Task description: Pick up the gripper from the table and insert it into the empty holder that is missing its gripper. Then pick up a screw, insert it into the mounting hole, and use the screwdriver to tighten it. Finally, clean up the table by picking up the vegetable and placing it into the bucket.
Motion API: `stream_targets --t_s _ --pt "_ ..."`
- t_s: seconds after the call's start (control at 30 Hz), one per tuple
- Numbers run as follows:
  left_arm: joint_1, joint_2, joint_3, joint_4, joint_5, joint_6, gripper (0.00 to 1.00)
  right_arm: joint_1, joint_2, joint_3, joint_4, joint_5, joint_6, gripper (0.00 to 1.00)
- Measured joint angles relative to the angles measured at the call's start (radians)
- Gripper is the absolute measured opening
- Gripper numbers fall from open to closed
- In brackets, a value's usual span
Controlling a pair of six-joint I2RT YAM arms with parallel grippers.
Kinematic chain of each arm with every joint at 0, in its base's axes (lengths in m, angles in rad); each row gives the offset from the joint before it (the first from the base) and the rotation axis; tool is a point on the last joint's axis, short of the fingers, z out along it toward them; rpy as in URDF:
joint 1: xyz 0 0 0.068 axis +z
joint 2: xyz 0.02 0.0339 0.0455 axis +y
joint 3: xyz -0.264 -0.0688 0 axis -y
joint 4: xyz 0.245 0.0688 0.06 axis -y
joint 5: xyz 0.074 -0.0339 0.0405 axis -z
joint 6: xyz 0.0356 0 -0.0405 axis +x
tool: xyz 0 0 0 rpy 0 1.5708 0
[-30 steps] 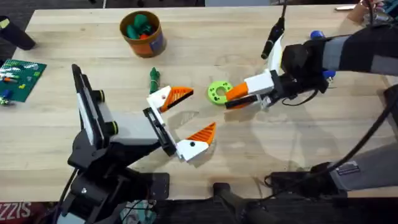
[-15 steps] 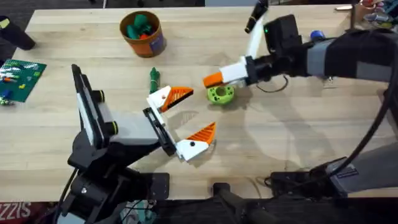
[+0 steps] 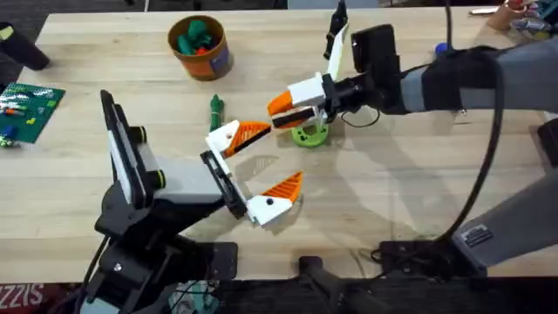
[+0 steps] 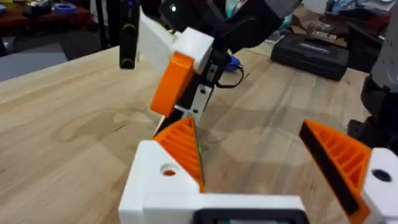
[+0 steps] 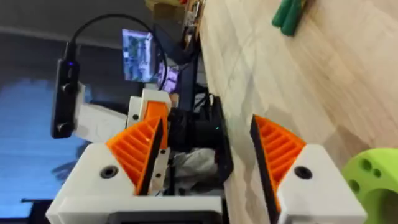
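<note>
Overhead view: my left claw [image 3: 281, 155] lies low at the middle of the frame with its two white-and-orange fingers spread wide and nothing between them. The holder [image 3: 222, 181], the flat black bar at my left wrist, carries a finger at each end. The gripper [image 3: 234, 137] sits at the bar's upper end, its orange tip pointing right. I cannot tell whether it is fully seated. In my left wrist view that same gripper [image 4: 171, 168] shows an open round hole in its white base, while the other finger's base has a dark dot.

My right claw [image 3: 277, 106] reaches in from the right edge on its grey-sleeved arm. It hangs right of centre, just above the lime-green disc [image 3: 309, 133] and just to the upper right of the gripper's tip. In my right wrist view, my right claw [image 5: 208, 134] has its fingers parted a moderate way and holds nothing. The disc [image 5: 373, 180] sits at that frame's lower right corner. My left wrist view shows the right claw [image 4: 171, 87] tilted close over the gripper's orange tip, and I cannot tell whether they touch.

The vegetable [image 3: 216, 112] lies on the desk [image 3: 418, 201] just up and left of the gripper. The bucket [image 3: 199, 45] stands upright near the upper left, well apart from both claws, with green and orange toys inside.
</note>
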Motion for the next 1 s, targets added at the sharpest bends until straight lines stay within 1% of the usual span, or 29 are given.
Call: stream_targets --t_s 0.13,0.27,0.47,1.0 --pt "0.0 0.0 0.0 0.0 0.0 0.0 0.978 0.018 0.009 0.022 0.01 -0.033 0.013 0.829" --pt "0.0 0.0 0.0 0.0 0.0 0.0 0.978 0.071 0.008 0.057 0.021 -0.047 0.013 0.829" --pt "0.0 0.0 0.0 0.0 0.0 0.0 0.978 0.144 0.007 0.061 0.019 -0.059 0.013 0.829" --pt "0.0 0.0 0.0 0.0 0.0 0.0 0.978 0.143 0.007 0.062 -0.008 -0.061 0.013 0.829"
